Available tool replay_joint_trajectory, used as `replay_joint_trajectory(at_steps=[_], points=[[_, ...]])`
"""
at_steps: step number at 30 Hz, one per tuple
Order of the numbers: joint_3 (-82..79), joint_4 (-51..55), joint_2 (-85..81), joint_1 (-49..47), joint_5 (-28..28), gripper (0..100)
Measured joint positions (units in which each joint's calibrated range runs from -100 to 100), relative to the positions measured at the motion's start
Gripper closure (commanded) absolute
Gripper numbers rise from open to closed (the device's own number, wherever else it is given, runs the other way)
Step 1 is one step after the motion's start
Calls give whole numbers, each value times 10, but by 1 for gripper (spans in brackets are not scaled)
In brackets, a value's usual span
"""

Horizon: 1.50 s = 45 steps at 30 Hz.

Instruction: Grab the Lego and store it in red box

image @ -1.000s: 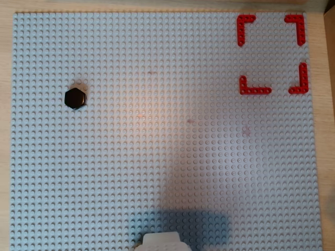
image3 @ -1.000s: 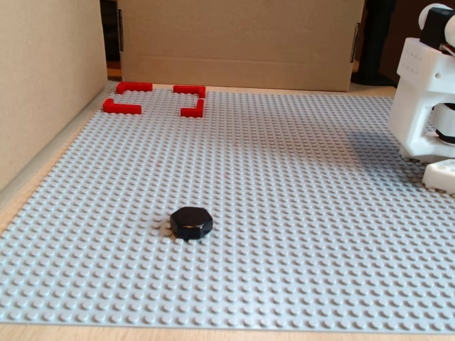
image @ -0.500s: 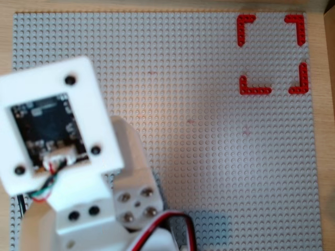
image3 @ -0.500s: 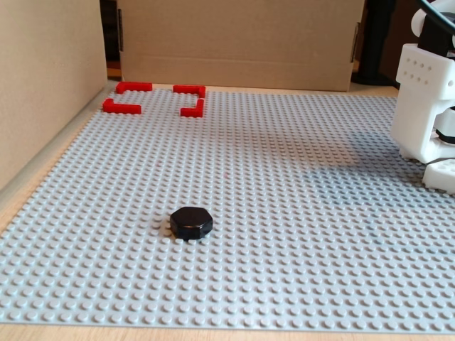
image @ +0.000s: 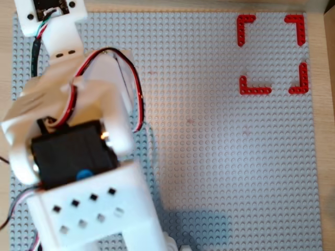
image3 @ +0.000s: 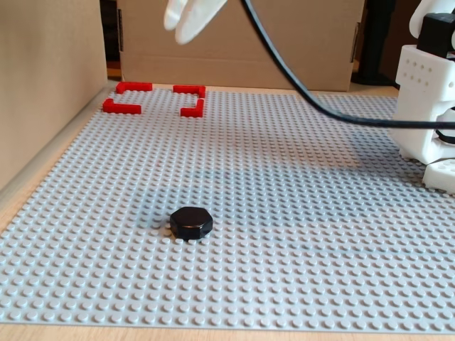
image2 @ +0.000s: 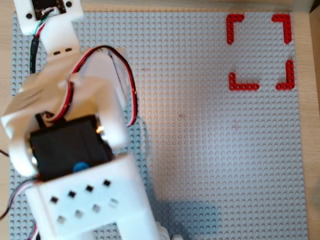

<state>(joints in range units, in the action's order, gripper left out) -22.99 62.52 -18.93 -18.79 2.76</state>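
Gripper (image3: 190,15), whose opening cannot be told, hangs high above the baseplate (image3: 298,185), with the Lego (image3: 191,223) far below it, toward the camera in the fixed view.

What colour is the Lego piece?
Glossy black, clearest in the fixed view.
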Motion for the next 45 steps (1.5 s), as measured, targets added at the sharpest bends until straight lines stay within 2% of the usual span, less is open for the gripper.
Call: replay_joint_trajectory(at_steps=[17, 29, 37, 45], points=[[16, -62, 200, -18, -29, 77], [24, -70, 215, -44, -69, 77], [22, -78, 216, -74, -73, 77], [-39, -130, 216, -96, -79, 77]])
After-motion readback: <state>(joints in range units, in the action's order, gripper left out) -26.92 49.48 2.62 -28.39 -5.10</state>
